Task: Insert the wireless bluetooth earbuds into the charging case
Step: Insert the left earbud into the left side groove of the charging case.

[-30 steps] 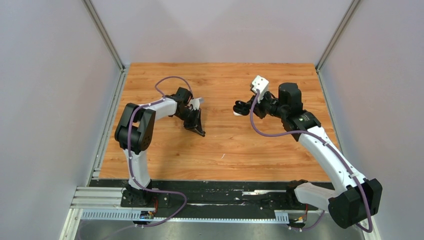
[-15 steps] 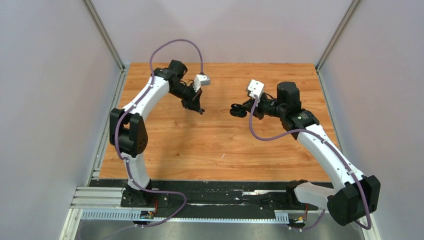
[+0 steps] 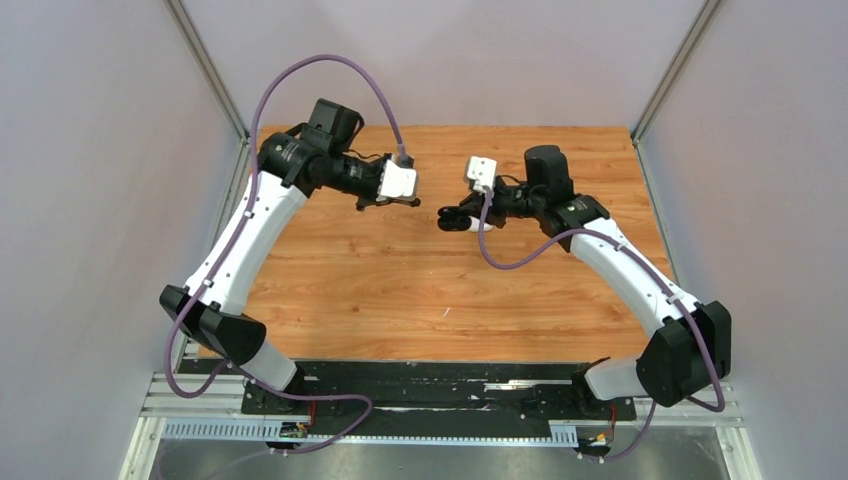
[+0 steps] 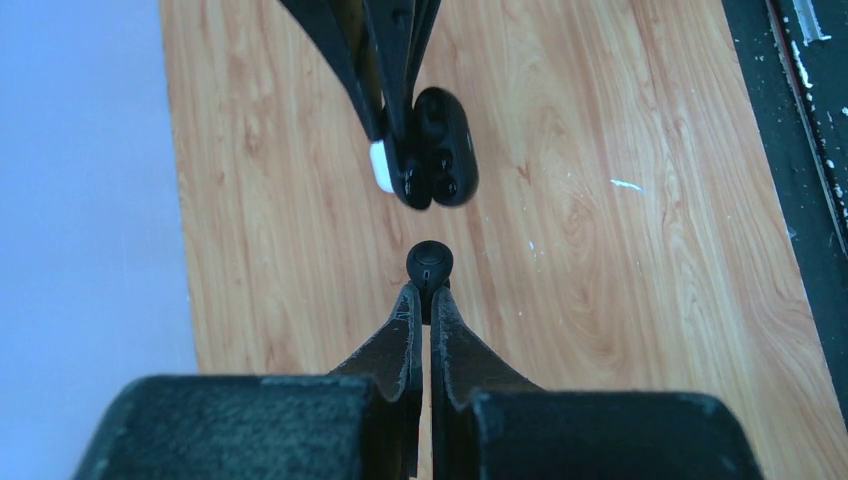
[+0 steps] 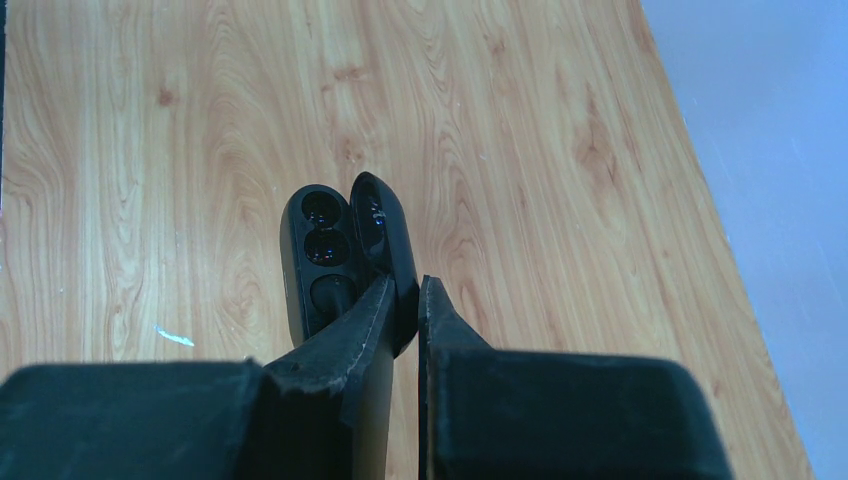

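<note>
The left gripper [image 4: 425, 295] is pinched almost fully closed on a black earbud [image 4: 429, 265], which sticks out past the fingertips with its rounded end forward. Directly ahead of it, apart by a small gap, the right gripper [image 5: 405, 290] clamps a black charging case [image 5: 322, 250] by its lower end, jaws only narrowly parted. The case hangs open, lid swung aside, and its two round sockets face the earbud. In the left wrist view a small white piece [image 4: 381, 165] shows on the table, behind the case and the right gripper's fingers; what it is cannot be told.

Seen from above, both grippers meet in the air over the far middle of the wooden table [image 3: 400, 300], tip to tip and not touching. The left gripper [image 3: 402, 203] reaches in from the left, the right gripper [image 3: 452, 220] from the right. The wood in front of them lies open all the way to the black rail [image 3: 450, 375] at the near edge. The left arm's upper joints stand close to the far left corner, where the table meets the grey wall [image 3: 100, 200]. The right arm has wider room between it and the right edge.
</note>
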